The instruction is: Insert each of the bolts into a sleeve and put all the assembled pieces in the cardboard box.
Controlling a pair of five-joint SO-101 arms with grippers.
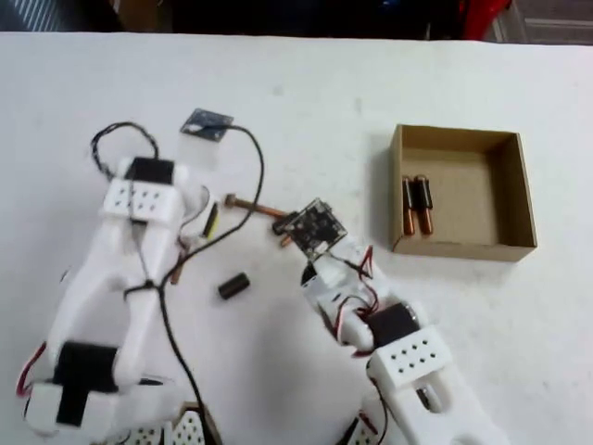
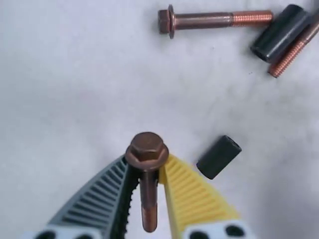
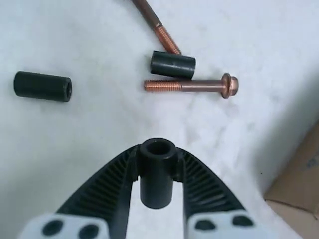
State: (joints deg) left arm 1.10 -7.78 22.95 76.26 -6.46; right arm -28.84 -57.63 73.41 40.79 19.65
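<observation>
Bolt (image 2: 146,152) shows coppery flanged hex head; sleeve (image 3: 157,174) is black, hollow.

Between the two arms the surface (image 1: 371,74) is crowded: a loose sleeve (image 2: 218,157) lies just beside the tip of the left gripper (image 2: 145,160), a bare bolt (image 2: 214,20) and a second sleeve (image 2: 279,32) touching another bolt (image 2: 294,50) lie close together farther out, and a black cable (image 1: 261,171) crosses over the bare bolt, leaving one band of open surface between the loose sleeve and that cluster. The cardboard box (image 1: 463,248) stands well apart to the right, open-topped, with open surface on its far and near sides; two assembled pieces (image 1: 417,206) lie along its left wall, the rest of its floor free.
</observation>
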